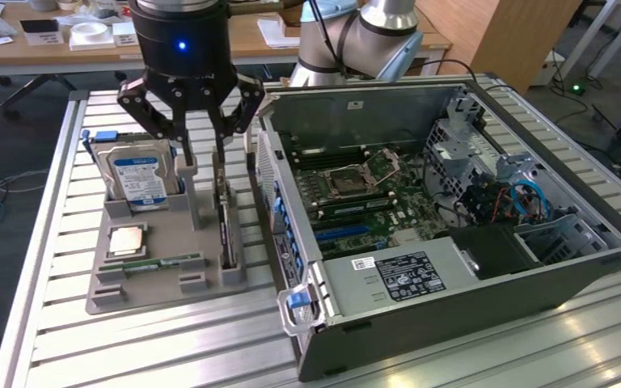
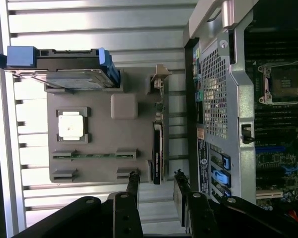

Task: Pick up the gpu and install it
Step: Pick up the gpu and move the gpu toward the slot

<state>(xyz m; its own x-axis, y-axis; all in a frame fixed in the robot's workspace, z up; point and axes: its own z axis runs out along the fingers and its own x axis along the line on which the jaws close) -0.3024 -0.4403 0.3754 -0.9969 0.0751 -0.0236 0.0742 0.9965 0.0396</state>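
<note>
The gpu (image 1: pixel 226 222) stands on its edge in a slot along the side of a grey holder (image 1: pixel 159 284) nearest the computer case. In the wrist view the gpu (image 2: pixel 158 148) shows as a thin dark strip with a silver bracket at its far end. My gripper (image 1: pixel 200 150) hangs above the holder, over the gpu's far part, open with nothing between its fingers. From the wrist, the gripper (image 2: pixel 156 176) has one black fingertip on each side of the card's line, above it and not touching.
The holder also carries an upright silver hard drive (image 1: pixel 138 178), a processor chip (image 1: pixel 127 240) and a narrow memory stick (image 1: pixel 165 263). The open computer case (image 1: pixel 451 323) lies close beside the holder, motherboard (image 1: pixel 365 194) exposed. Both rest on a slatted metal table (image 1: pixel 159 347).
</note>
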